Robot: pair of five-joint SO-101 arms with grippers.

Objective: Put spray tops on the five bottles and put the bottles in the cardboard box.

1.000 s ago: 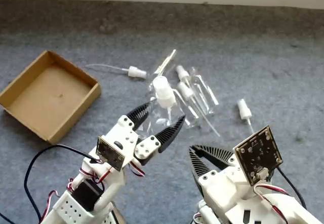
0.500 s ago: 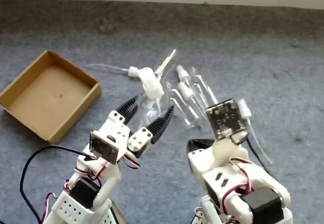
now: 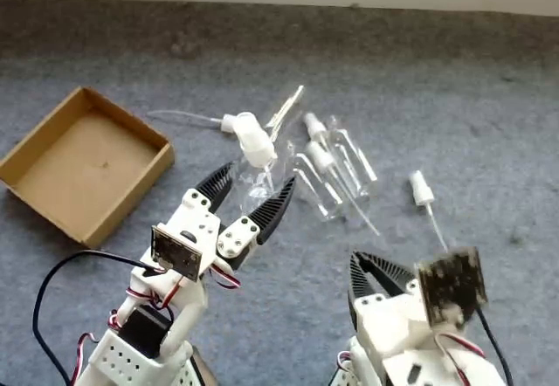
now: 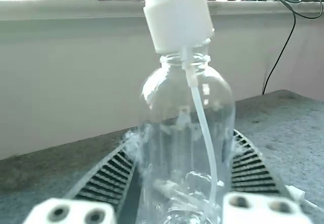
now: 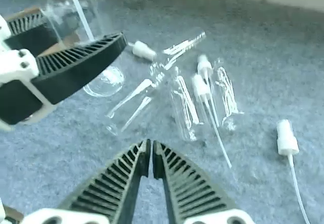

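Observation:
My left gripper point(image 3: 255, 179) is shut on an upright clear bottle point(image 3: 262, 176), held above the grey carpet. A white spray top point(image 4: 174, 11) sits tilted on the bottle's point(image 4: 172, 112) neck, with its tube running down inside. Several more clear bottles point(image 3: 330, 172) lie in a heap just right of it, two with white tops. One loose spray top point(image 3: 422, 189) lies to the right and another point(image 3: 230, 124) beyond the held bottle. My right gripper point(image 5: 151, 148) is shut on nothing, well above the carpet in front of the heap point(image 5: 187, 102).
The open cardboard box point(image 3: 52, 194) stands at the left, with nothing in it. Bare grey carpet lies between the box and my left arm, and around the right arm point(image 3: 419, 334). A darker strip runs along the far edge.
My right arm rose toward the held bottle half a second ago and has dropped back to the lower right. My left gripper shifted slightly left with the bottle.

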